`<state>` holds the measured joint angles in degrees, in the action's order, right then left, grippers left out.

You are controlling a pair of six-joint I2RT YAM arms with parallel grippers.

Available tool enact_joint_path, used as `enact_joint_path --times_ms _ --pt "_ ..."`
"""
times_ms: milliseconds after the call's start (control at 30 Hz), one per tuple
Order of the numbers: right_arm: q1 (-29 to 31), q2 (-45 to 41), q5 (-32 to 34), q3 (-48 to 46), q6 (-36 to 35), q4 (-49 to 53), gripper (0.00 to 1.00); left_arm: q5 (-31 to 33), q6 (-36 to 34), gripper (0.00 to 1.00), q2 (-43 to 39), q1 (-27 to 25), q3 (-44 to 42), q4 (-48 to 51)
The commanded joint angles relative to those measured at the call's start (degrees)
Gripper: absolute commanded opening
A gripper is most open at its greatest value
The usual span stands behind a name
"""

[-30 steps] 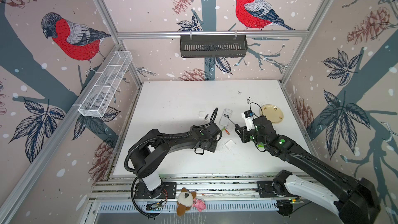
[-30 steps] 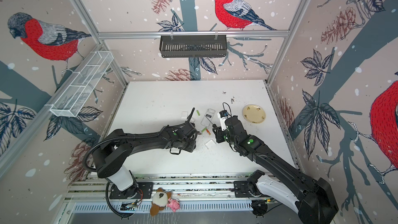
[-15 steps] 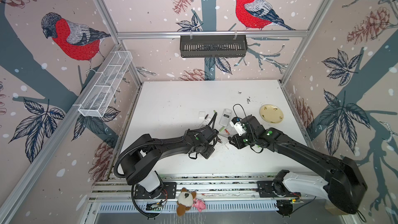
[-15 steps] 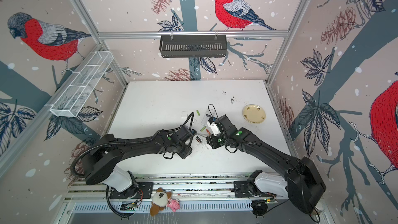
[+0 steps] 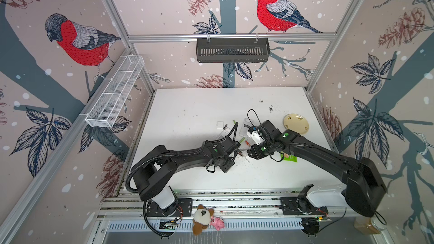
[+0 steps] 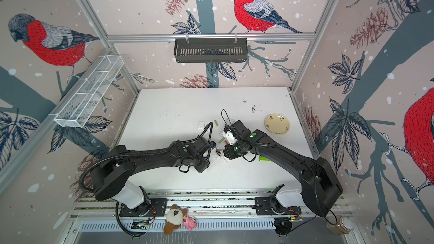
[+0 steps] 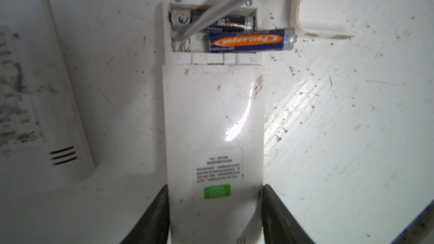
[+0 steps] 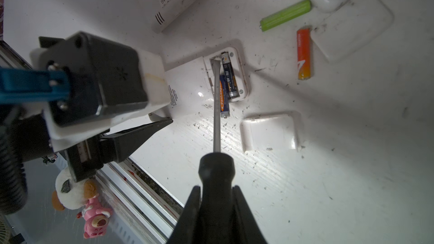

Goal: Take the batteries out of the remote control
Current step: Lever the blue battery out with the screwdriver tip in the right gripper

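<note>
Blue batt [image 7: 249, 41]: levered half out of remote [image 7: 211, 113] bay, end past the edge. Black batt [image 7: 223, 21]: still seated. Swung in since a sec ago: R gripper [image 8: 217, 193], clamped on screwdriver [image 8: 217, 104], tip at spring end. L gripper [image 7: 215, 191]: pinching remote. Looks like one nearly free, one to go.

A scuffed white table [image 5: 187, 113], flecked with dark specks. On it lie a white remote control [image 7: 212, 118], back upward, a green battery [image 8: 285, 15], an orange battery [image 8: 303, 53] and a loose white cover [image 8: 270, 130]. A yellow plate [image 5: 296, 125] sits near its right edge.
</note>
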<state>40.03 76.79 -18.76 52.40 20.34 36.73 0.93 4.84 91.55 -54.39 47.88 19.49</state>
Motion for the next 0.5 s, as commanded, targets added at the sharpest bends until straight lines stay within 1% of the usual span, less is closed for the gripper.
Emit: enact_joint_path --times_ms 0,300,467 --pt "-0.3 0.2 1.0 1.0 -1.5 4.3 0.00 2.6 -2.0 0.26 0.8 -0.2 -0.2 1.4" --pt "-0.2 3.3 0.5 3.0 -2.8 4.8 0.00 3.5 -2.2 0.24 0.6 -0.1 0.0 1.5" --pt "-0.4 5.3 2.3 5.3 -4.3 10.2 0.00 5.5 -2.2 0.22 1.2 -0.1 1.2 2.3"
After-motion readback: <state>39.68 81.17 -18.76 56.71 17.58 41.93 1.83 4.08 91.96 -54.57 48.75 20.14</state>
